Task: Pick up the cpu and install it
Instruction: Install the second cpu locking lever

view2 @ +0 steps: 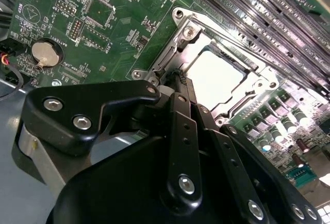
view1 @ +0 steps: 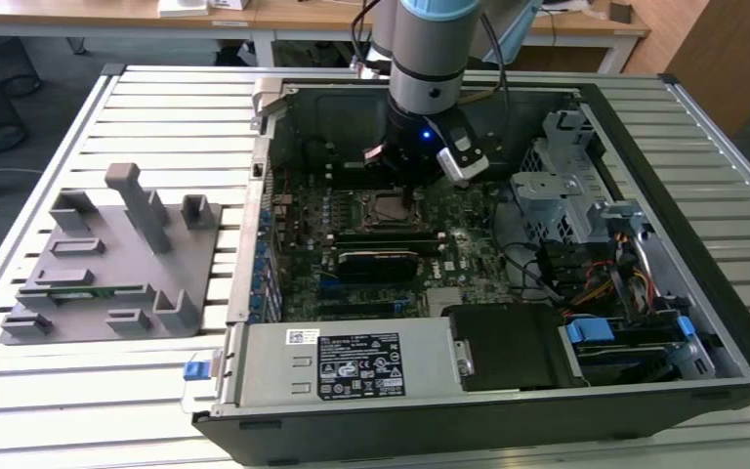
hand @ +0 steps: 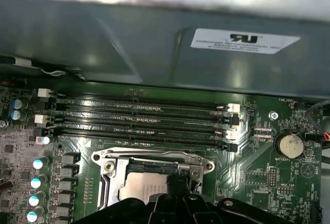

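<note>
Hand [view2: 181, 77]: black linkage, low over the socket frame [view2: 268, 87]; tips shut, holding nothing.
Cpu [view2: 219, 74]: silver square lying in the socket frame, centre of the second wrist view, apparently seated. Judged light, stiff, smooth-topped, fragile beneath; take hold by opposite edges.
Motherboard [hand: 268, 157]: green, surrounding.

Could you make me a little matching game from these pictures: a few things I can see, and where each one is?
Things:
1. cpu
2. coin battery
3. grey fixture block
4. gripper

Places:
A. on the slatted table, outside the computer case
B. lying in the socket frame
C. on the green board, apart from the socket
D. right at the socket's edge

Pairs: 1-B, 2-C, 3-A, 4-D
</note>
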`<act>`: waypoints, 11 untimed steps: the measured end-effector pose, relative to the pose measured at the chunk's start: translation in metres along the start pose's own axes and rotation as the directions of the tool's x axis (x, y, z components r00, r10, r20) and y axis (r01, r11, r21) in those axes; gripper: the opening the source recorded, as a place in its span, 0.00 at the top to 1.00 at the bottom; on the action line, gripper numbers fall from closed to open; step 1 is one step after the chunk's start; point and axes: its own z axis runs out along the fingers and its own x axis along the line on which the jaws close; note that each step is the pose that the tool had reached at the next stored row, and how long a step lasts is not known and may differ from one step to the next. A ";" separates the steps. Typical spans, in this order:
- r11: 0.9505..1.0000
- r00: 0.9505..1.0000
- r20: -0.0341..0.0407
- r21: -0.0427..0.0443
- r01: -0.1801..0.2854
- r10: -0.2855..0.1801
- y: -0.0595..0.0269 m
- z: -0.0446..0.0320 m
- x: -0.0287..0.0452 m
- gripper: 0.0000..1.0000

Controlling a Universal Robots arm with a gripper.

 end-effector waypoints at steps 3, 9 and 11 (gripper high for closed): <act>1.000 1.000 0.000 0.000 0.000 0.000 -0.0017 -0.0001 0.0000 0.89; 1.000 1.000 0.000 0.000 0.000 0.000 -0.0014 -0.0070 -0.0001 0.89; 1.000 1.000 0.000 0.000 0.000 0.000 -0.0013 -0.0087 -0.0001 0.89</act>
